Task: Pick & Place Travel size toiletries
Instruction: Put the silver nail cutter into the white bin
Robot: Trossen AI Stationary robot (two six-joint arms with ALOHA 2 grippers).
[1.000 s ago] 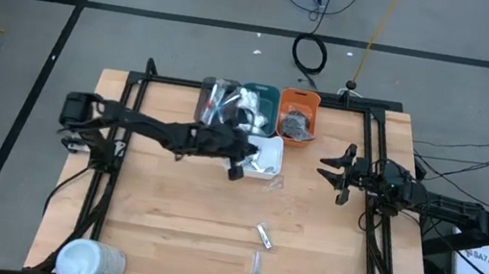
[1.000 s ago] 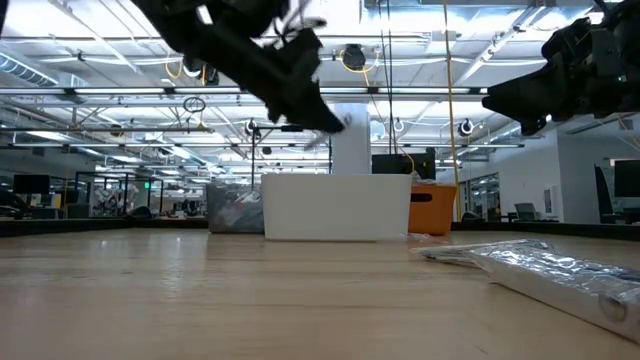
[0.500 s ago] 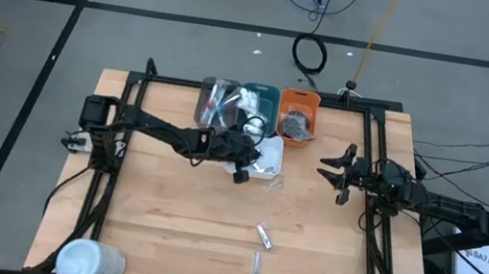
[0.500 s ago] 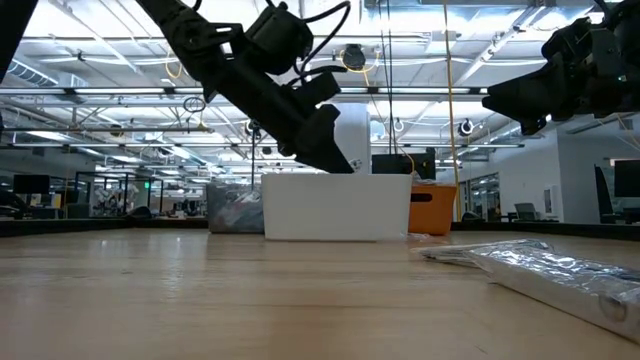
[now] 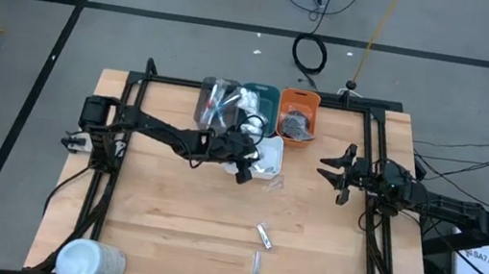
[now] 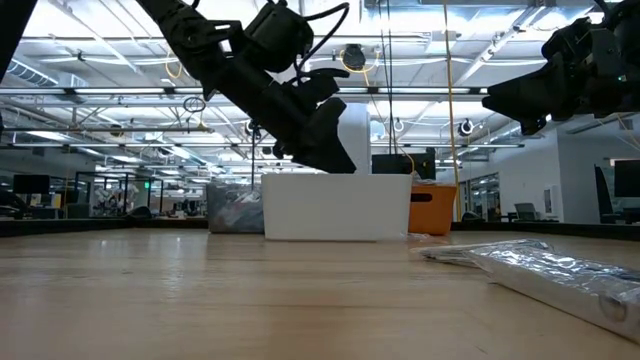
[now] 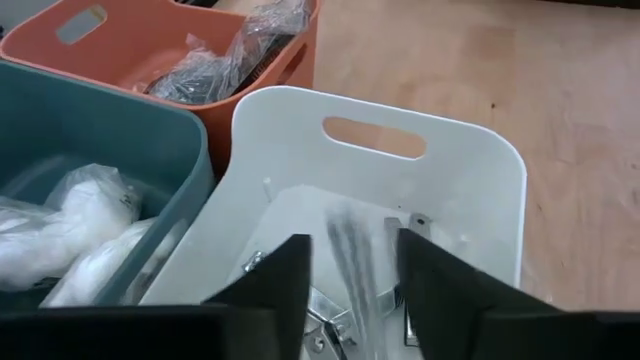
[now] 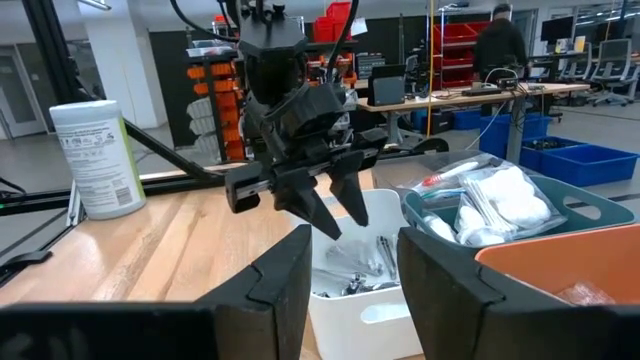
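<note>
I have the wooden tabletop (image 5: 165, 213) spread under both arms, and the biggest loose thing on it is the white cylinder (image 5: 90, 261) standing at the near left corner. At the far edge four trays sit packed together: a grey tray (image 5: 215, 101), a teal tray (image 5: 257, 103) and an orange tray (image 5: 297, 118) in a row, with a white tray (image 5: 266, 156) just in front of the teal one. My left hand (image 5: 242, 166) reaches in from the left and hovers over the white tray's left edge, fingers (image 7: 270, 280) pointing down into it and parted to a moderate gap with a clear-wrapped stick dropping from between them; through its wrist camera I see slim wrapped sticks and metal nail clippers lying on the bottom of the white tray. White packets (image 7: 70, 225) fill the teal tray, and dark items in clear wrap (image 7: 215, 65) sit in the orange one. My right hand (image 5: 332, 173) waits over the right side of the tabletop, well apart from the trays, its fingers (image 8: 280, 280) half spread and empty. Two small toiletries lie out in the open near the front: a silver sachet (image 5: 264, 235) and, just in front of it, a clear-wrapped stick (image 5: 258, 263).
</note>
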